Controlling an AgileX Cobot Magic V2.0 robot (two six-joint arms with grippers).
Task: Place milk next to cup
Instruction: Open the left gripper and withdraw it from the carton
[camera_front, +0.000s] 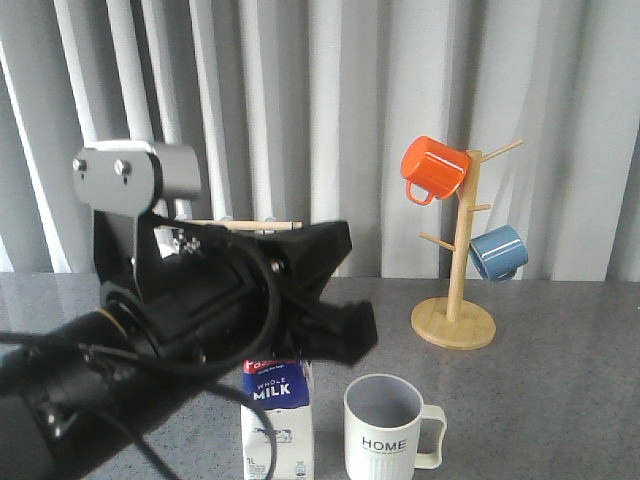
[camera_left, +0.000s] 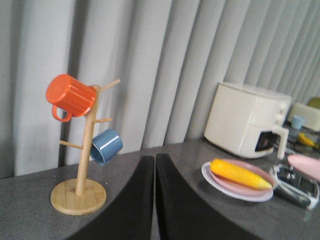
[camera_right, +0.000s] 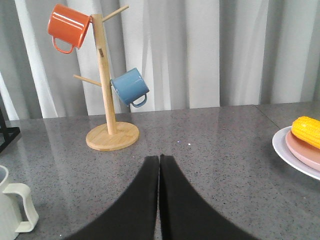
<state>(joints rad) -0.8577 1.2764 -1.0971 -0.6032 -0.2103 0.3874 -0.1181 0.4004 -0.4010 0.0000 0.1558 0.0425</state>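
The milk (camera_front: 278, 420), a white and dark-blue carton printed "MILK", stands upright at the table's front. My left arm hides its top and cap. The cup (camera_front: 385, 430), off-white with "HOME" lettering and a grey inside, stands just right of the milk with a small gap, handle to the right. Its handle side also shows in the right wrist view (camera_right: 10, 210). My left gripper (camera_left: 155, 161) is shut and empty. It hangs above the milk in the front view (camera_front: 345, 325) and points towards the mug tree. My right gripper (camera_right: 159, 161) is shut and empty, well above the table, right of the cup.
A wooden mug tree (camera_front: 455, 300) stands back right with an orange mug (camera_front: 433, 168) and a blue mug (camera_front: 498, 252). Further right are a plate (camera_left: 212, 179) with a corn cob (camera_left: 240, 173), a white appliance (camera_left: 247, 120) and small clutter. Grey curtains close the back.
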